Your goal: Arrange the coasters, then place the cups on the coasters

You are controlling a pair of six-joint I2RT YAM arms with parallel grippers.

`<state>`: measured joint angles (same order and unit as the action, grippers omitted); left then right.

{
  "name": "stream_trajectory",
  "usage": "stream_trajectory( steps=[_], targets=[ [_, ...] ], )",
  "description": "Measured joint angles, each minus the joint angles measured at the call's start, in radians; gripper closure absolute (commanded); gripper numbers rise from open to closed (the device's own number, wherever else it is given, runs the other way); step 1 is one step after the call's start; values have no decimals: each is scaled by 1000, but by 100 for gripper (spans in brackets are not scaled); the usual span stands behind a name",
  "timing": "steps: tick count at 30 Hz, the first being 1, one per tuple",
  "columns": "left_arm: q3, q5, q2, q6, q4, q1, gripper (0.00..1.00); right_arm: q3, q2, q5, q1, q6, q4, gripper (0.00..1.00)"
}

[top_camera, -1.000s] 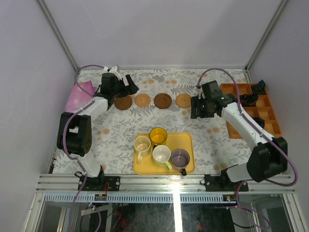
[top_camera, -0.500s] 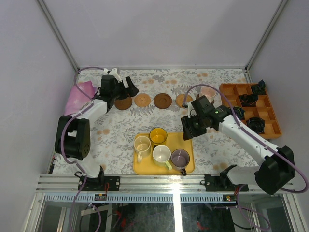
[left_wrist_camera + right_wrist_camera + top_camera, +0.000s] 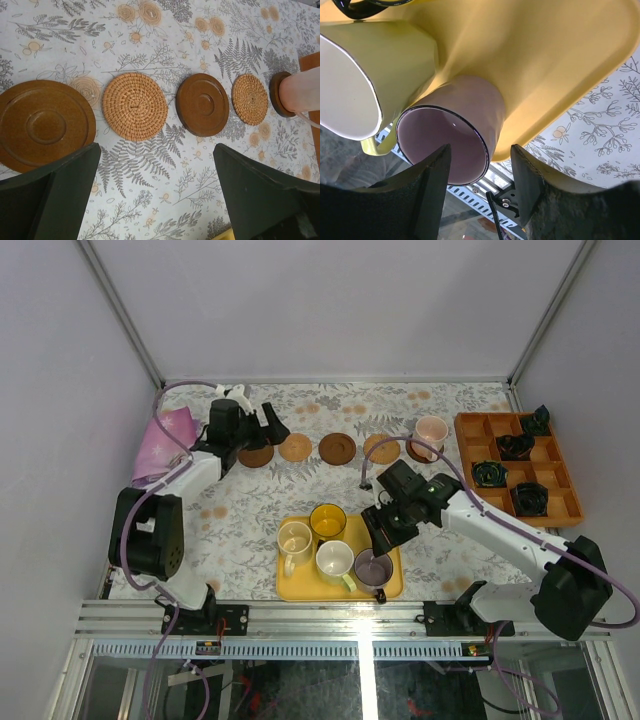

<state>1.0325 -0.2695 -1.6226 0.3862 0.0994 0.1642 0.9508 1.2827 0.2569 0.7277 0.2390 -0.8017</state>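
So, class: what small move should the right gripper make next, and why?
Probably close the right gripper on the purple-grey cup: its open jaws straddle the cup's wall without gripping, and the cup sits on the yellow tray while coasters lie bare.

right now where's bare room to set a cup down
Four coasters in the row are bare. Open tablecloth lies between that row and the yellow tray, and left of the tray. The tray is crowded: four cups packed together, the right gripper at the purple cup.
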Motion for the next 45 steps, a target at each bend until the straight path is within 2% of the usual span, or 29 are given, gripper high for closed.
stream_trajectory(
  steps=[8, 12, 20, 22, 24, 36, 41, 45],
  targets=[
    [-74, 31, 82, 1, -65, 0, 5, -18, 0, -1, 24, 7, 0, 43],
    [-95, 75, 121, 3, -141, 10, 11, -23, 0, -7, 26, 8, -1, 46],
    [-145, 135, 164, 34, -303, 61, 43, -27, 29, -60, 29, 23, 6, 50],
    [-150, 141, 164, 43, -349, 78, 59, -26, 41, -76, 30, 27, 8, 52],
    [-154, 143, 165, 50, -386, 93, 68, -27, 50, -88, 30, 31, 10, 54],
    [-183, 105, 225, 74, -566, 154, 63, -26, 57, -119, 32, 70, 50, 65],
    [-208, 79, 225, 88, -603, 200, 63, -26, 57, -137, 32, 80, 61, 73],
    [-212, 71, 203, 92, -621, 222, 65, -26, 57, -154, 32, 85, 73, 75]
  ],
)
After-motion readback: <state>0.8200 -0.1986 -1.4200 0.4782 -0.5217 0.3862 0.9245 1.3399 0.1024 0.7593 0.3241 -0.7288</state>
